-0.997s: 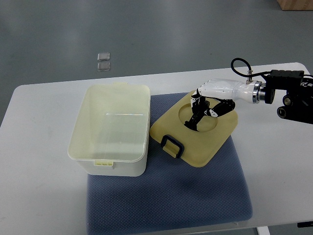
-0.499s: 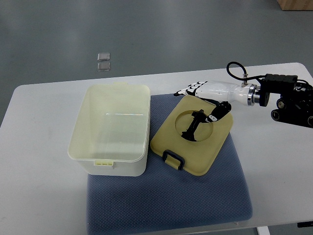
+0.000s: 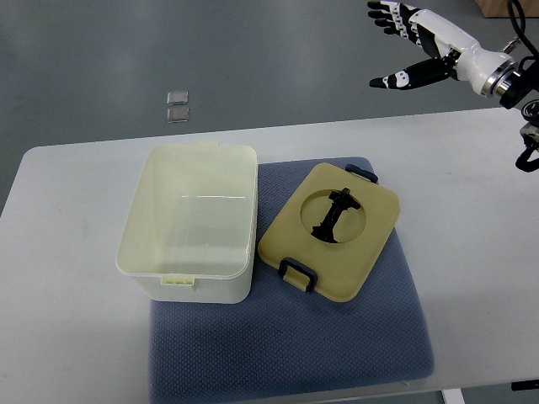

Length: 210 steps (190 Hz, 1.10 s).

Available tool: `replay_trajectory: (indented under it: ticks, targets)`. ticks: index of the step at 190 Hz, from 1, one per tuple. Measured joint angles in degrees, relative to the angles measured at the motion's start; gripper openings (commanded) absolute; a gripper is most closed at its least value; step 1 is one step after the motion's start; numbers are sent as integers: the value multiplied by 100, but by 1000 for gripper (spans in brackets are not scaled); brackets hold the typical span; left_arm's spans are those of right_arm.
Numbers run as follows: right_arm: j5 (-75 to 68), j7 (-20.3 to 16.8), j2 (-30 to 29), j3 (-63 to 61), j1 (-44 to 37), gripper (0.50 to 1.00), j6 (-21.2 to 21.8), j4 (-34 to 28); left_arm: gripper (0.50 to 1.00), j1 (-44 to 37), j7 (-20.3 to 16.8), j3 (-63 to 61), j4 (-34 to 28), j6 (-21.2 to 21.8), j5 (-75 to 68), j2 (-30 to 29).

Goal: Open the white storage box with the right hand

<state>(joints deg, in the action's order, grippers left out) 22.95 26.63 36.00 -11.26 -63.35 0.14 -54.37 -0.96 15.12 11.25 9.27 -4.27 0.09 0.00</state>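
White plastic covers the right hand [image 3: 421,46], which hangs high at the upper right corner, well apart from the table [image 3: 472,168]; its fingers are spread and hold nothing. The arm behind it is cut off by the picture's right edge. The left arm does not show at all. The storage box [image 3: 189,223] stands open on the left part of the blue mat [image 3: 286,337], pale cream inside. Its lid [image 3: 330,231] lies flat on the mat just beside the box, top side up, with a round recess holding a black handle and dark clips at two edges. Two small clear things [image 3: 178,106] on the floor are too small to identify.
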Motion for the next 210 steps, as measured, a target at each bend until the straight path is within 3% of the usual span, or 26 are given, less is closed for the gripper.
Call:
replay_trajectory:
  ticks: [25, 47, 61, 90, 109, 149, 210]
  targets:
    - [-1970, -958, -467, -920, 516, 930, 17, 315, 1000, 0, 0, 0, 5, 2, 0, 0]
    - [-3363, -1220, -874, -1638, 923, 930, 29, 737, 1000, -1, 0, 0, 5, 3, 0, 0]
    - [-3967, -1244, -1180, -2175, 1215, 930, 176, 1001, 1000, -1, 0, 0, 7, 3, 0, 0]
    - [-4400, -1245, -1747, -3367, 1918, 930, 1262, 1252, 1000, 0, 0, 6, 8, 3, 0, 0]
    - [-4414, -1134, -2054, -3966, 2179, 930, 1694, 1292, 1000, -1, 6, 8, 2, 3, 0, 0]
    - [-4356, -672, -2312, -4342, 2175, 930, 1943, 1493, 1000, -1, 9, 9, 3, 3, 0, 0]
    - [-3285, -633, -2514, -4262, 1947, 930, 2008, 2112, 1000, -1, 9, 5, 13, -4, 0, 0]
